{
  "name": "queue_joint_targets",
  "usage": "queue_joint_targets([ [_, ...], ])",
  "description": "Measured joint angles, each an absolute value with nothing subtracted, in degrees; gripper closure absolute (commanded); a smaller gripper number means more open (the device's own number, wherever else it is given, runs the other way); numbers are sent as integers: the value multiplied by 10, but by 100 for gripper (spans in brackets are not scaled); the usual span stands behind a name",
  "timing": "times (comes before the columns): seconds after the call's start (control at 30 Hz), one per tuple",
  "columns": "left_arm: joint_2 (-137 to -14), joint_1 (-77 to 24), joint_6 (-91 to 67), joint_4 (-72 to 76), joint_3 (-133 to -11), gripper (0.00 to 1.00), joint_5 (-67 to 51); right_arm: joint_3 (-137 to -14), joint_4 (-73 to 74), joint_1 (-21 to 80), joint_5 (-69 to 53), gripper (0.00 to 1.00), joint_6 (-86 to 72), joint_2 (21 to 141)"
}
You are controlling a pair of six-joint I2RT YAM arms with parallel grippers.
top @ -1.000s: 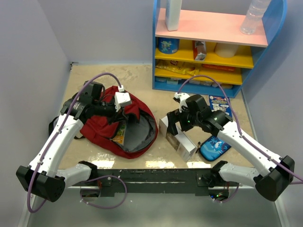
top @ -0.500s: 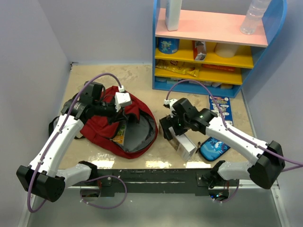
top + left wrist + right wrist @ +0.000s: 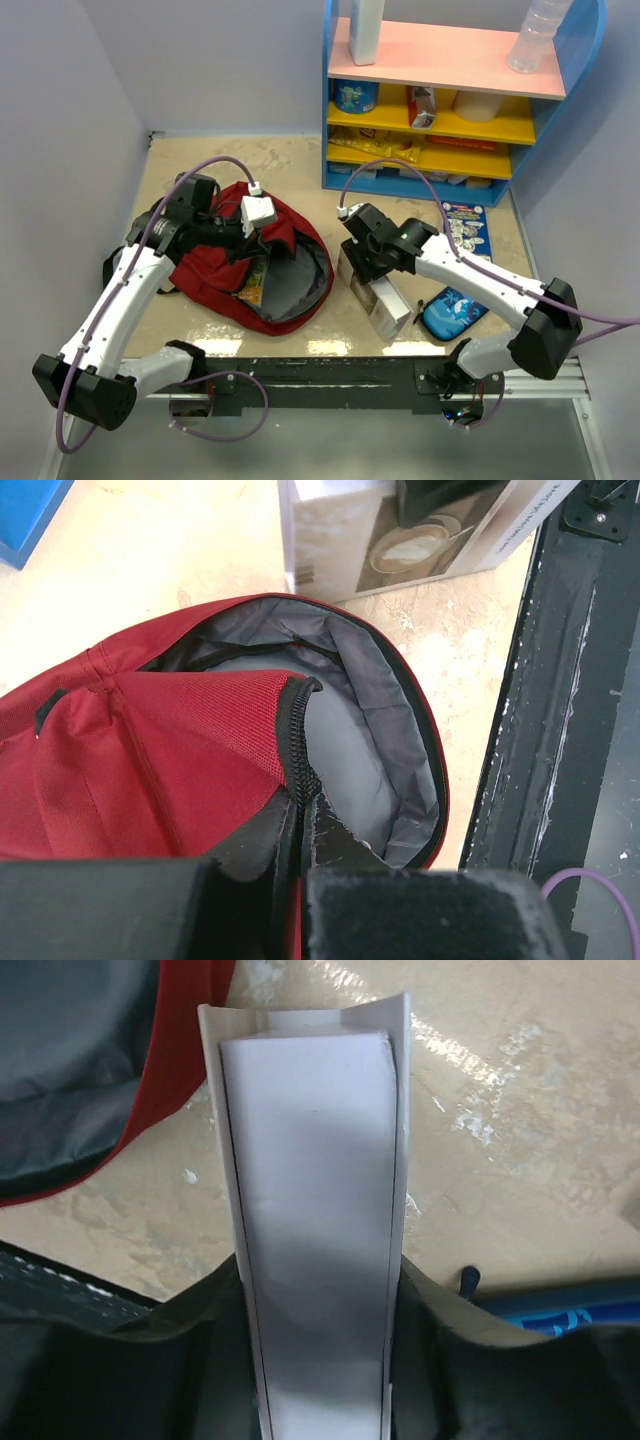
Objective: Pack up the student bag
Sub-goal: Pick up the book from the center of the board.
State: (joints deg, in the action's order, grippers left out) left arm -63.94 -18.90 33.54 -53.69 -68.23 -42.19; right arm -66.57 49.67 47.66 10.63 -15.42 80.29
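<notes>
The student bag [image 3: 215, 270] is dark red and lies open left of centre, its grey lining [image 3: 303, 278] showing. My left gripper [image 3: 260, 240] is shut on the bag's black zipper edge [image 3: 297, 742] and holds the flap up. A colourful book [image 3: 252, 285] lies inside the opening. My right gripper [image 3: 366, 262] is shut on a thick white book [image 3: 385, 303] that stands on edge just right of the bag. In the right wrist view the book [image 3: 312, 1150] fills the gap between the fingers [image 3: 205, 1310]. It also shows in the left wrist view [image 3: 420, 535].
A blue zip pouch [image 3: 452, 312] lies right of the white book, also in the right wrist view [image 3: 575, 1310]. A blue-covered book [image 3: 466, 224] lies near the shelf. A blue and yellow shelf unit [image 3: 450, 100] stands at the back right. The black base rail [image 3: 320, 382] runs along the near edge.
My right gripper has come down and closed on the white book. The left arm and the bag have stayed still.
</notes>
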Motion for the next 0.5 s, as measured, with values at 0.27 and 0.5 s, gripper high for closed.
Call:
queue_joint_targets([
  [0.27, -637, -189, 336, -542, -683, 100, -422, -696, 516, 476, 147, 83, -178, 785],
  [0.5, -636, -189, 336, -550, -700, 100, -418, -728, 496, 421, 67, 85, -228, 691],
])
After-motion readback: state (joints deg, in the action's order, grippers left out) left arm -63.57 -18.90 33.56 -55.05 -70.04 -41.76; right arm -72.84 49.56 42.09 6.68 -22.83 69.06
